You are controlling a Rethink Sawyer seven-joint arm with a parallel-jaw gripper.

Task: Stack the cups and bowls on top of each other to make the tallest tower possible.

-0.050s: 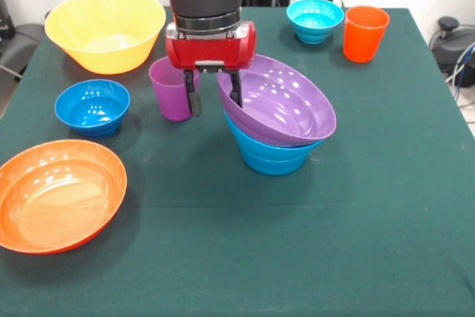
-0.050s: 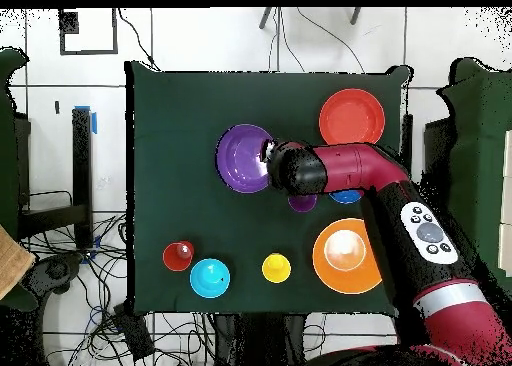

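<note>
Gripper point(image 1: 214, 99) hangs down at a slight tilt from the red and black arm with its two dark fingers apart, straddling the far left rim of the purple bowl point(image 1: 280, 102); one finger sits outside the rim, the other just inside it, and whether they pinch the plastic or merely bracket it cannot be told. That bowl rests tilted on a blue bowl point(image 1: 272, 155), its high side toward the gripper and its low lip out to the right, so the two-bowl tower point(image 1: 274, 128) sits lopsided near the middle of the tabletop point(image 1: 371, 243). The bowl's body therefore lies right and near of the gripper, and any lift or nudge would probably turn on that rim.

Just left of the gripper, touching or nearly so, stands the purple cup point(image 1: 169, 88). Further left are the small blue bowl point(image 1: 92, 106), the yellow bowl point(image 1: 105, 29) at the far left and the orange bowl point(image 1: 59, 194) at the near left. At the far right sit the cyan bowl point(image 1: 315, 18) and orange cup point(image 1: 365, 32), close together.

No brand, label or writing is legible on any of these things
</note>
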